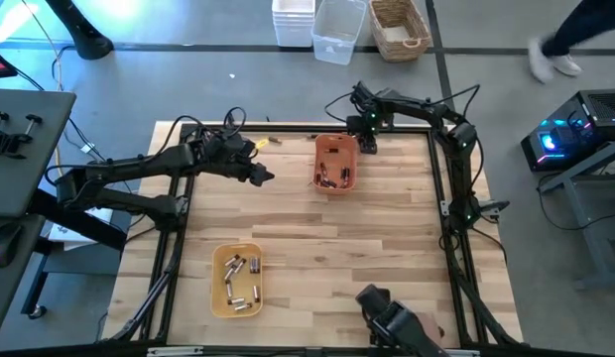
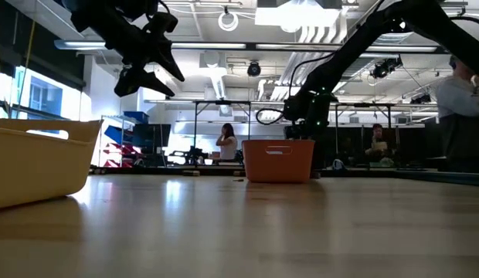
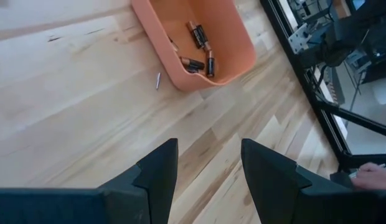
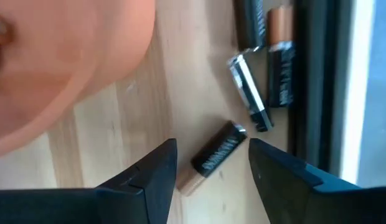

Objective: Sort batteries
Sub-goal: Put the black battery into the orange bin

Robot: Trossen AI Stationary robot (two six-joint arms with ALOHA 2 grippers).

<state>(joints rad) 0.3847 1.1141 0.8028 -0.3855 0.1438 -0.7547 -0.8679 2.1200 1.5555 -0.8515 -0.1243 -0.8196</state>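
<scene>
My right gripper [image 4: 211, 148] is open, low at the table's far edge, just right of the orange tray [image 1: 335, 164]. Its fingers stand on either side of a dark battery with a copper end [image 4: 213, 157], which lies flat on the wood. Several more batteries [image 4: 250, 93] lie beside the table's dark frame rail. My left gripper [image 1: 263, 177] is open and raised above the table, left of the orange tray; it shows high in the low view [image 2: 151, 73]. Batteries [image 3: 202, 46] lie in the orange tray, and others [image 1: 238, 280] lie in the yellow tray [image 1: 217, 256].
A thin small piece [image 3: 158, 79] lies on the wood beside the orange tray. Bare wood stretches between the two trays. The black frame [image 1: 444, 198] runs along the table's edges. A person's hand [image 3: 373, 177] shows beyond the right edge, and bins stand on the floor past the far edge.
</scene>
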